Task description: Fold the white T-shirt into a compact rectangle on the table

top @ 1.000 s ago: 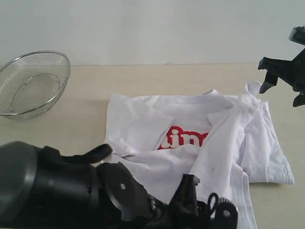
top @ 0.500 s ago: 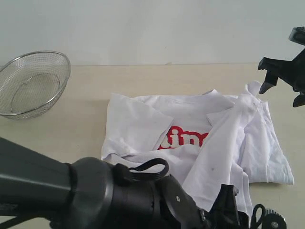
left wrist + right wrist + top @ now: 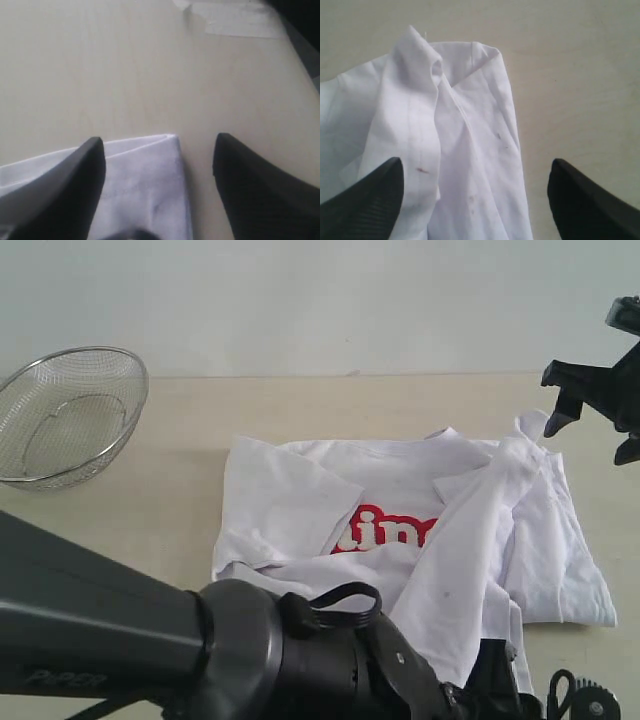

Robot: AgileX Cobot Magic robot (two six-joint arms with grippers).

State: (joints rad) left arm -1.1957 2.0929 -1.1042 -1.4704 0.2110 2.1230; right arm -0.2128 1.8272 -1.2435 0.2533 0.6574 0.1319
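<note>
Half-folded and rumpled, the white T-shirt (image 3: 290, 500) is lying on the table (image 3: 300, 405), spreading from the middle toward the right edge, with a loose flap crossing its red lettering (image 3: 390, 532) at a slant. The left gripper (image 3: 159, 145) is hanging released near the table's near edge, its jaws spread either side of a layered corner of the cloth and gripping nothing. The right gripper (image 3: 476, 165) is likewise gaping empty above the shirt's bunched corner on the side facing the far right corner of the table.

The risk appears to be lying in the pinch: closing on stacked hems, the left jaws may be catching only the top layer, so a lift would be peeling the fold open rather than carrying it. Uneven pulls by the two arms could be skewing the rectangle and pressing the slanted flap in as a crease. The wire-mesh bowl (image 3: 70, 415), near the far left corner, is sitting well apart.
</note>
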